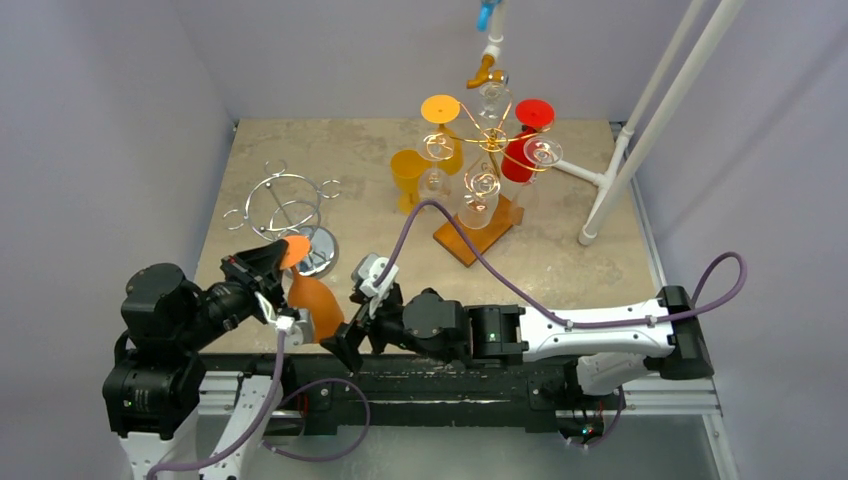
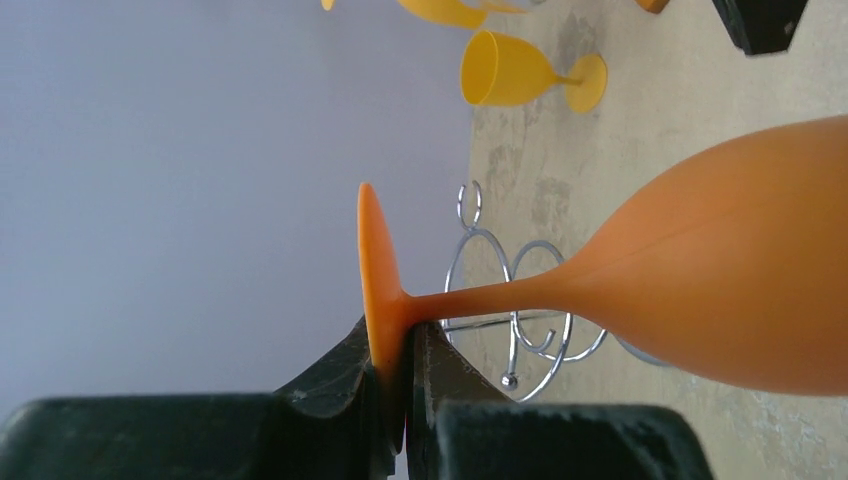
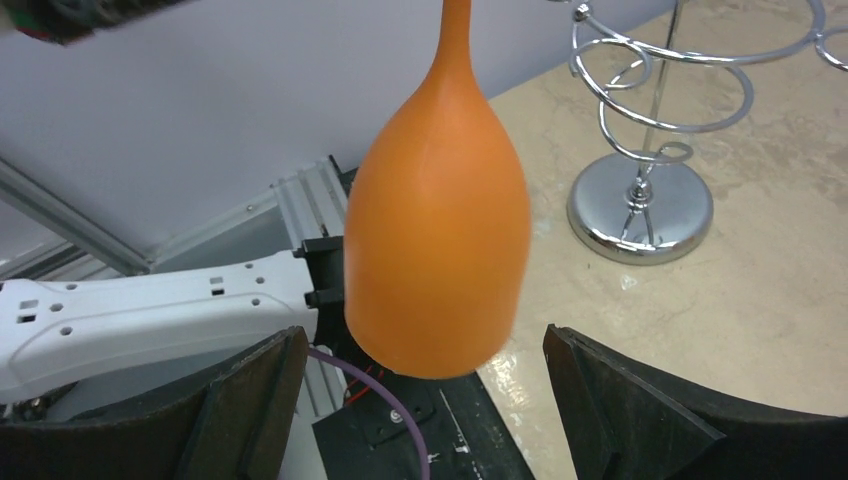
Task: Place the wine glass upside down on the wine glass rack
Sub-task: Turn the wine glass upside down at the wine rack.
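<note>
An orange wine glass (image 1: 316,305) hangs upside down, foot up and bowl down, over the table's near edge. My left gripper (image 1: 285,258) is shut on the rim of its foot; the left wrist view has the disc (image 2: 378,290) pinched between the jaws of that gripper (image 2: 405,345). My right gripper (image 1: 352,318) stands open with a finger on either side of the bowl (image 3: 440,230), with a gap at each side; this gripper (image 3: 425,350) touches nothing. The silver wire wine glass rack (image 1: 285,205) stands just behind, its round base (image 3: 640,205) on the table.
A gold rack (image 1: 480,160) on a wooden base at the back holds several hanging glasses. A yellow glass (image 1: 408,175) stands beside it and a red one (image 1: 520,160) hangs on it. White pipes (image 1: 620,170) rise at the right. Walls close in the left and back.
</note>
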Available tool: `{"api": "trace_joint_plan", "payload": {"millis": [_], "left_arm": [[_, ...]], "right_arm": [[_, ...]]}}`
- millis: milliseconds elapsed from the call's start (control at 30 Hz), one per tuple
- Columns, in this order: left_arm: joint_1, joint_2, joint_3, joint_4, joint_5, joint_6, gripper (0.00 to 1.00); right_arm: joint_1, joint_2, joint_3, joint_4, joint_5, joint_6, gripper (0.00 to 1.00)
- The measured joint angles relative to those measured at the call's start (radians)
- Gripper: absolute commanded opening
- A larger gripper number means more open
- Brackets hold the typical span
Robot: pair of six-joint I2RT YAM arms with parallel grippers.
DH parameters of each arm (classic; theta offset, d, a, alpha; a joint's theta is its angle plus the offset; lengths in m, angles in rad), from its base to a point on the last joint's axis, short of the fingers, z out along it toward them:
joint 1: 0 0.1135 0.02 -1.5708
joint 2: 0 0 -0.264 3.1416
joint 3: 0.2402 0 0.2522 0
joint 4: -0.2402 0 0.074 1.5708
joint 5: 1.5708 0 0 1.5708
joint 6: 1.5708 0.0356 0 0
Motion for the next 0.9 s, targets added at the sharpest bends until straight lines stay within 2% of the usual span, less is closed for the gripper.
{"api": "trace_joint_plan", "payload": {"millis": [300,633,900], "left_arm": [[0.0,-0.025,-0.189,-0.004,-0.094,0.156,0.0],[0.0,0.09,-0.212,0.011,-0.19,0.269,0.0],[0.0,0.158,-0.267,0.08,-0.24,0.291,0.0]], "right_arm": [[-0.039,-0.066,-0.118,0.143,0.049,0.035,0.99],[-0.05,-0.151,-0.233,0.195,0.103,0.098,0.99],[-0.074,-0.261,-0.296,0.23,0.13,0.119,0.99]]}}
